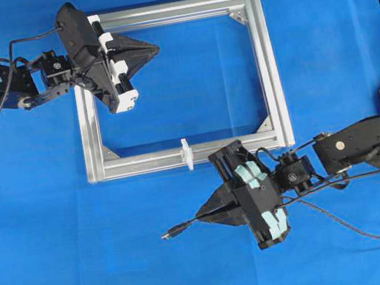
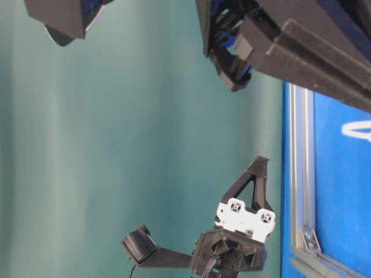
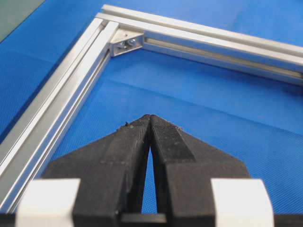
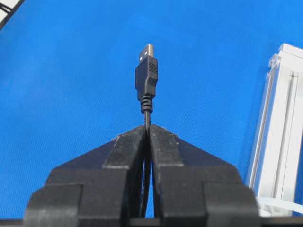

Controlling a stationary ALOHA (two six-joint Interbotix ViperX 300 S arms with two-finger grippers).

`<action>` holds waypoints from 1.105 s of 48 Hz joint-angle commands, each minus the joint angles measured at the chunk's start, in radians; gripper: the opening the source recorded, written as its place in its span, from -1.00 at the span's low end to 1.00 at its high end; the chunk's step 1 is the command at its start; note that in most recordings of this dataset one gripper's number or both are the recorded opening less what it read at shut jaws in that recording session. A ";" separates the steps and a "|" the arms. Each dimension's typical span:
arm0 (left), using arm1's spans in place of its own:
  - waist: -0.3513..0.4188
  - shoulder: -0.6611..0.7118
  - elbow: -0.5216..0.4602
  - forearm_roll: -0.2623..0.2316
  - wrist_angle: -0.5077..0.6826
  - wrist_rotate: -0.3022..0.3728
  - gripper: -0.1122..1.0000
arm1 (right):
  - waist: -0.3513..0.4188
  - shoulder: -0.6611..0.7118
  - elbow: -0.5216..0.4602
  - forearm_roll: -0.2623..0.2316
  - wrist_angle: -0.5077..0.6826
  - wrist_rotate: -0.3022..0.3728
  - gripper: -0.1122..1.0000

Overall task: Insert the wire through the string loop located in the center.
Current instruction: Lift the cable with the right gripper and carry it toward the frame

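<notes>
Aluminium frame (image 1: 271, 67) flat on blue worktop (image 1: 48, 240), string loop (image 1: 186, 153) upright on its near rail, wire (image 1: 187, 225) pinched in right gripper (image 1: 204, 215) jaws just outside that rail, plug tip free, left gripper (image 1: 152, 48) jaws clenched empty over frame interior, teal backdrop behind.

overhead looks down; wrist cameras ride close.

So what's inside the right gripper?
The right gripper pinches the wire, its USB plug poking out front. The gripped stretch is hidden between the fingers.
</notes>
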 commanded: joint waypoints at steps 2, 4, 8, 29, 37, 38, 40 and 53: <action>-0.003 -0.032 -0.006 0.003 -0.006 0.003 -0.80 | 0.005 -0.029 -0.015 0.000 -0.003 0.000 -0.83; -0.002 -0.032 -0.006 0.003 -0.006 0.003 -0.80 | 0.005 -0.029 -0.014 0.000 -0.002 0.000 -0.83; -0.002 -0.032 -0.006 0.002 -0.006 0.003 -0.80 | 0.003 -0.035 -0.005 0.000 0.002 0.000 -0.83; -0.003 -0.032 -0.006 0.003 -0.006 0.003 -0.80 | 0.005 -0.158 0.137 0.003 0.000 0.003 -0.83; -0.005 -0.031 -0.006 0.002 -0.006 0.003 -0.80 | 0.005 -0.222 0.207 0.006 0.002 0.003 -0.83; -0.005 -0.032 -0.006 0.002 -0.006 0.003 -0.80 | 0.005 -0.230 0.215 0.005 0.002 0.005 -0.83; -0.005 -0.032 -0.006 0.003 -0.006 0.003 -0.80 | 0.005 -0.249 0.235 0.006 0.002 0.005 -0.83; -0.006 -0.032 -0.006 0.002 -0.006 0.003 -0.80 | 0.003 -0.301 0.285 0.009 0.008 0.005 -0.83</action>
